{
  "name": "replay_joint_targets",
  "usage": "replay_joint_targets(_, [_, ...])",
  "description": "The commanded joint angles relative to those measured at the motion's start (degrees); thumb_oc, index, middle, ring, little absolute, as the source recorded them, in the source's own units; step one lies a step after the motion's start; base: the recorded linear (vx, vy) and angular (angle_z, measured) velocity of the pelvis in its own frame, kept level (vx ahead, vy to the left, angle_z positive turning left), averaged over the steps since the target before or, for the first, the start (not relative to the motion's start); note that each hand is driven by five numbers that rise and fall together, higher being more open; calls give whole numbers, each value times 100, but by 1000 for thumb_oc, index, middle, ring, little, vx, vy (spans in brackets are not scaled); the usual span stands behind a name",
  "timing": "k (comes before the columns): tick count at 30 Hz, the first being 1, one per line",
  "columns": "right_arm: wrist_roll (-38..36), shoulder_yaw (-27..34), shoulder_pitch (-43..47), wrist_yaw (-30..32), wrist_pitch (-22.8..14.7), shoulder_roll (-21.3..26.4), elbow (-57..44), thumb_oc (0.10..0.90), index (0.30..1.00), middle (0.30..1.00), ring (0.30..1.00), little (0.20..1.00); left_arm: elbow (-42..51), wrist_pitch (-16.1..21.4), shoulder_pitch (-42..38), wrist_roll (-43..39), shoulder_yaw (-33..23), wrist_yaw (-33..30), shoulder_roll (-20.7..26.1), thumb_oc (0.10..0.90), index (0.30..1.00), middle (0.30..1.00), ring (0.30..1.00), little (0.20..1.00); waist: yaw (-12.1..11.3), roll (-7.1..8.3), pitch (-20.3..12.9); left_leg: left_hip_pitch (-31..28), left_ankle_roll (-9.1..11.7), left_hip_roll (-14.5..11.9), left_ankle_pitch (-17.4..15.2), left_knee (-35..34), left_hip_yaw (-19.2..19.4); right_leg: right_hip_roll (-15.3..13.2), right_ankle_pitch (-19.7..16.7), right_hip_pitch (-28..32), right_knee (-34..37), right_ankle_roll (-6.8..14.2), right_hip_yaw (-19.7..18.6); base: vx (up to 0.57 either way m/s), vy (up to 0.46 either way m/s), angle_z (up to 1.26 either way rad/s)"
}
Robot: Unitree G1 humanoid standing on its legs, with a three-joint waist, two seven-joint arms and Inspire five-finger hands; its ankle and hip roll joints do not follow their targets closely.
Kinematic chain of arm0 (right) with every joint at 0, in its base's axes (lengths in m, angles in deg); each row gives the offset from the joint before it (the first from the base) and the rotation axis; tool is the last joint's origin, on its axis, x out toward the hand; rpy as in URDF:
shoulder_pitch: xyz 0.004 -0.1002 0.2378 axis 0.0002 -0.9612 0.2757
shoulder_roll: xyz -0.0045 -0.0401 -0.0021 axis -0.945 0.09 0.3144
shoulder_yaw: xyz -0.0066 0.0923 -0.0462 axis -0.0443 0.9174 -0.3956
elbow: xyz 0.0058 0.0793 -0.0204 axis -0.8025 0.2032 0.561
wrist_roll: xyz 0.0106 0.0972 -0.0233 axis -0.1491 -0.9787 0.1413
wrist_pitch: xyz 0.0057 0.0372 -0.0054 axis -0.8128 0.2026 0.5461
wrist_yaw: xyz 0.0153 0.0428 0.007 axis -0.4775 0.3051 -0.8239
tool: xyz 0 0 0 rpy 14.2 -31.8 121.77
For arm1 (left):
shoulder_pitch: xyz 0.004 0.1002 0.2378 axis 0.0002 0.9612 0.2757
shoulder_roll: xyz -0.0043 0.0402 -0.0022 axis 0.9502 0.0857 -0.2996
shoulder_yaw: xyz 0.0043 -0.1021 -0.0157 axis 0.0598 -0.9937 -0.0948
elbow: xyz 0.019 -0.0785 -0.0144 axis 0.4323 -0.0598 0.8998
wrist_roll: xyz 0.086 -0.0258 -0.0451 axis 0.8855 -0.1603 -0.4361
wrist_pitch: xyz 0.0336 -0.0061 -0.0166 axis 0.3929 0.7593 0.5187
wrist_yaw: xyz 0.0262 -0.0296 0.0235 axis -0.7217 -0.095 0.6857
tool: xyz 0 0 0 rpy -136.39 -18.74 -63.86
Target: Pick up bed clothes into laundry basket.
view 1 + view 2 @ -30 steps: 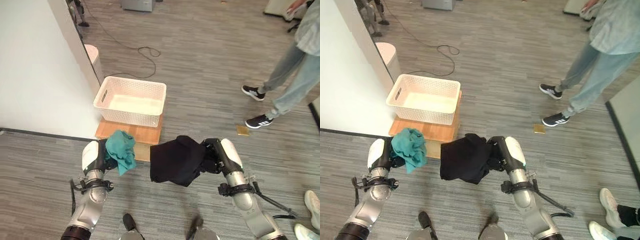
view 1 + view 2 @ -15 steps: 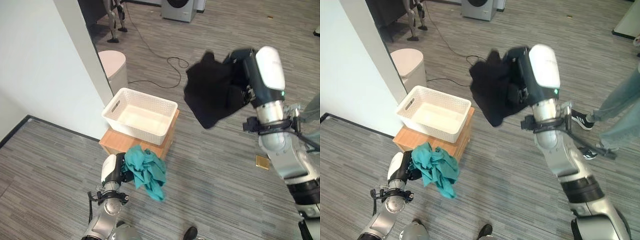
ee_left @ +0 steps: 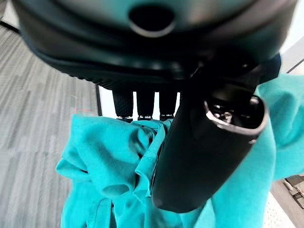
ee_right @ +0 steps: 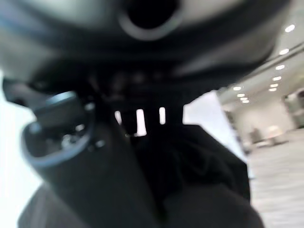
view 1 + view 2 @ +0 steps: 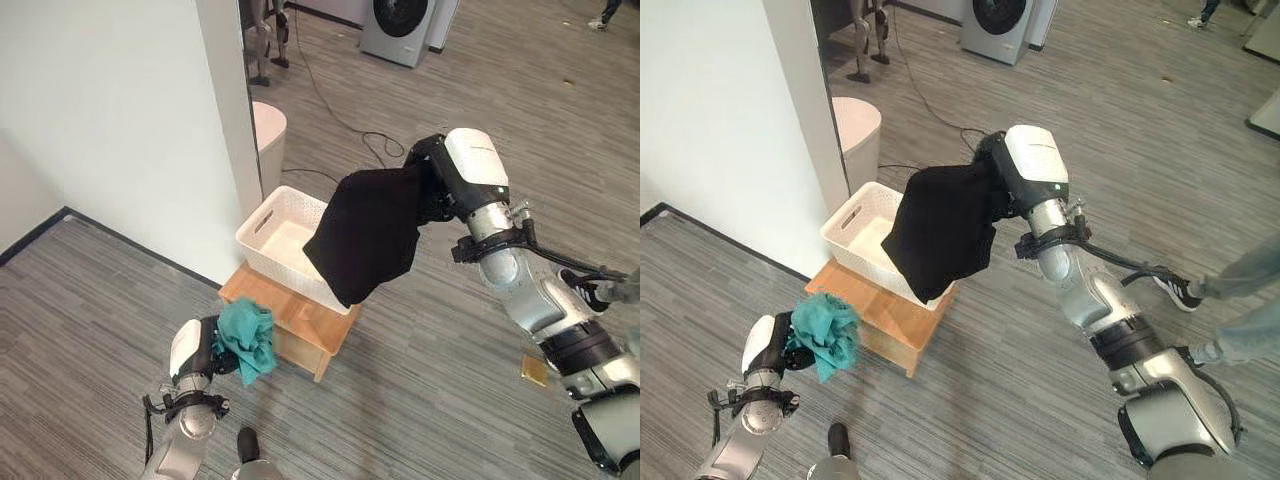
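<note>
A white perforated laundry basket (image 5: 268,222) stands on a low wooden stand (image 5: 300,320) beside the white wall. My right hand (image 5: 432,190) is shut on a black garment (image 5: 368,232), which hangs over the basket's right end. In the right wrist view the thumb (image 4: 90,161) and fingers press into that black garment (image 4: 199,166). Low at the left, my left hand (image 5: 206,350) is shut on a teal garment (image 5: 247,338), held in front of the stand. In the left wrist view the thumb (image 3: 204,147) lies over the teal garment (image 3: 114,156).
A white wall (image 5: 120,110) rises just left of the basket, with a round white bin (image 5: 268,130) behind its corner. A washing machine (image 5: 398,28) stands at the back. A person's leg and shoe (image 5: 1180,290) show at the right. A small tan tile (image 5: 535,370) lies on the floor.
The camera has shifted. My right hand has brought the black garment up and over the basket's right end. The left hand still holds the teal garment low by the stand.
</note>
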State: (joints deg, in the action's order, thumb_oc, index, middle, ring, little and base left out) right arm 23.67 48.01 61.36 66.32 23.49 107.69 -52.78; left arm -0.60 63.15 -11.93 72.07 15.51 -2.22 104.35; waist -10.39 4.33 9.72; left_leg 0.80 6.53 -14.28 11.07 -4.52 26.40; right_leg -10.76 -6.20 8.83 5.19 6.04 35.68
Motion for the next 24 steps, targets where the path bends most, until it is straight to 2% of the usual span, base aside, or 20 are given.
replay_joint_targets(1, [374, 244, 1511, 438, 128, 110, 320, 400, 300, 300, 300, 300, 579, 468, -399, -34, 353, -142, 18, 400, 300, 300, 300, 300, -260, 4, -239, -134, 356, -480, -483, -43, 202, -352, 559, 141, -76, 555, 109, 5, 38, -6])
replay_joint_targets(8, [409, 167, 1835, 564, 229, -116, 1037, 400, 300, 300, 300, 300, 490, 548, -308, -178, 442, -117, 0, 400, 300, 300, 300, 300, -514, 113, -81, 124, 300, -394, -486, -38, 98, -426, 503, 80, -74, 620, 267, -9, 16, 0])
replay_joint_targets(9, [430, 103, 1988, 625, 263, -82, 1236, 400, 300, 300, 300, 300, 488, 569, -237, -218, 451, -95, 28, 400, 300, 300, 300, 300, -646, 157, -16, 218, 304, -389, -471, -44, 69, -434, 469, 51, -68, 648, 337, -19, 24, 3])
replay_joint_targets(13, [389, 96, 2350, 821, 358, 111, 1641, 400, 300, 300, 300, 300, 364, 598, -217, -296, 423, -138, 73, 400, 300, 300, 300, 300, -841, 280, 79, 416, 378, -380, -554, -29, -141, -418, 503, 32, -57, 739, 381, 17, 3, 14])
replay_joint_targets(24, [12, 62, 2919, 1168, 418, 367, 2141, 400, 300, 300, 300, 300, -42, 692, -323, -492, 401, -224, 153, 400, 300, 300, 300, 300, -1184, 508, 263, 761, 361, -281, -565, -38, -396, -452, 389, 26, -64, 834, 610, 7, 25, 19])
